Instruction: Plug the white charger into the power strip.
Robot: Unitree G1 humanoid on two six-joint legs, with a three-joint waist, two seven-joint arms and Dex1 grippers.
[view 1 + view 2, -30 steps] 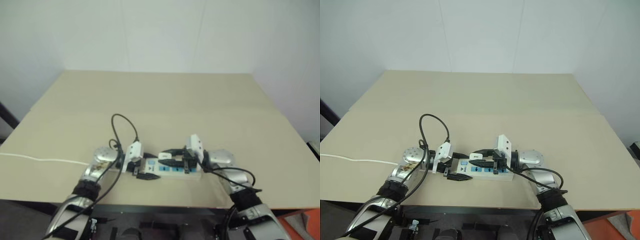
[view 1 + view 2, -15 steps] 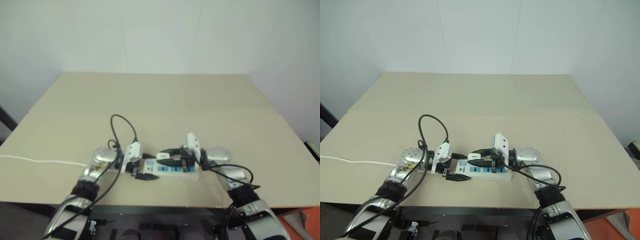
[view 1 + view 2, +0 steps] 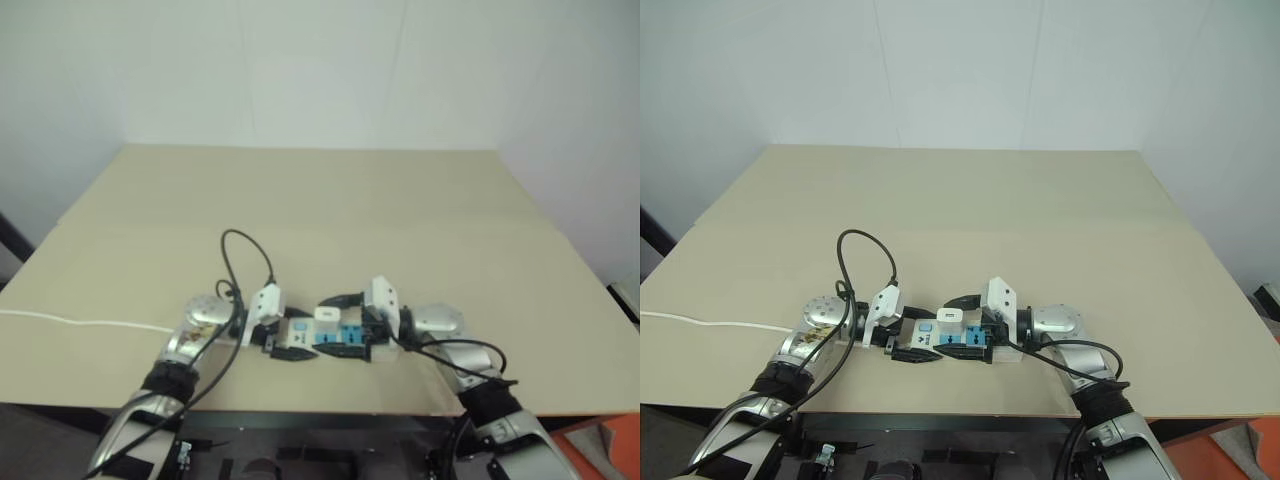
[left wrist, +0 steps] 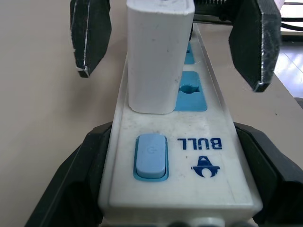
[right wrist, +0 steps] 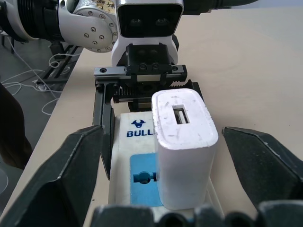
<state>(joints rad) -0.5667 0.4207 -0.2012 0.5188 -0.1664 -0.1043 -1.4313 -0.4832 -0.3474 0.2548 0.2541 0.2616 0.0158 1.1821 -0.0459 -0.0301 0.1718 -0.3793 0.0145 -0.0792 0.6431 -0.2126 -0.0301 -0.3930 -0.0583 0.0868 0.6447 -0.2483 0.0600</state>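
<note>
- Left gripper [image 3: 285,343]: jaws clamped around the switch end of the power strip [image 4: 180,161], one black finger against each long side. This is clearest in the left wrist view.
- Right gripper [image 5: 182,156]: jaws spread wide, released. One finger stands off each side of the white charger [image 5: 183,146], with a clear gap on both sides and no contact.
- White charger: stands upright on the power strip, seated in the socket face next to the switch [image 4: 151,156]. Its top face carries a small rectangular port slot.
- Power strip: lies flat on the table [image 3: 330,220] near the front edge, between the two grippers. The blue socket face [image 4: 191,92] just past the charger is bare.
- Writing on the strip: "BULL" in blue capitals with a small blue bull-head logo, beside the pale blue switch. There is a faint mark on the switch, too small to read.
- Hard to make out: the socket under the charger is covered, so the prongs cannot be seen. The far end of the strip is hidden behind the charger and the right gripper in the left wrist view.
- A thin white cord [image 3: 80,321] runs across the table, left of the strip, to the table's left edge. Its join to the strip is hidden by the left arm.
</note>
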